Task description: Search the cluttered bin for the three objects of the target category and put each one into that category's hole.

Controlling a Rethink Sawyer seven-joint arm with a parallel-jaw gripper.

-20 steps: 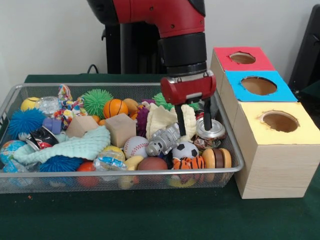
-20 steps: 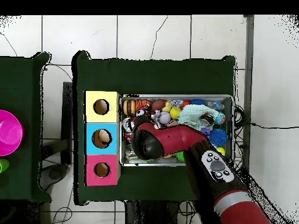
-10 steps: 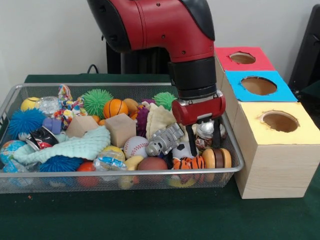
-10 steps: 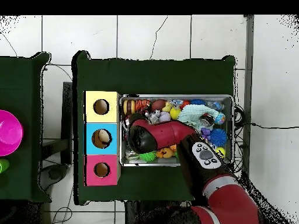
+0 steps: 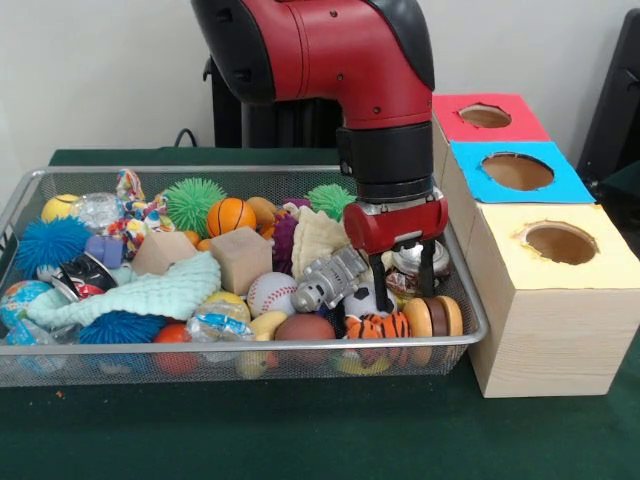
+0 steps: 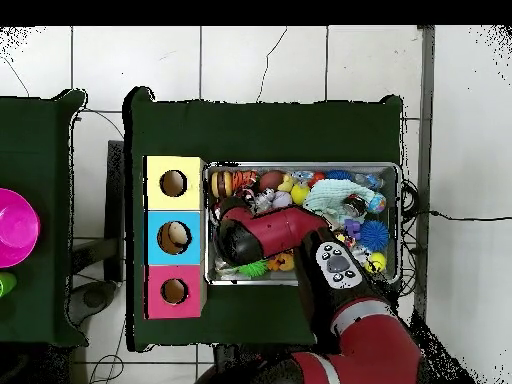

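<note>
The red-and-black gripper point(image 5: 406, 283) stands low in the wire mesh bin point(image 5: 476, 322), toward the 3 o'clock end in the front view. Its two black fingers point(image 5: 378, 275) straddle the crushed silver metal can point(image 5: 420, 258); they are open, so the can is not gripped.

Progress, as a judgement: the can is not yet lifted out, so at least this delivery remains. The target category is not stated.

Counts:
- Holes: three, one in each box section: red point(image 5: 485, 115), blue point(image 5: 517, 171), yellow point(image 5: 560, 243), running from 1 o'clock to 3 o'clock beside the bin.
- In the overhead view the blue-section hole point(image 6: 174, 237) shows something pale inside; identity unclear.
- Cans: a second, dark can point(image 5: 84, 276) lies at 9 o'clock; a third is not identified.
</note>
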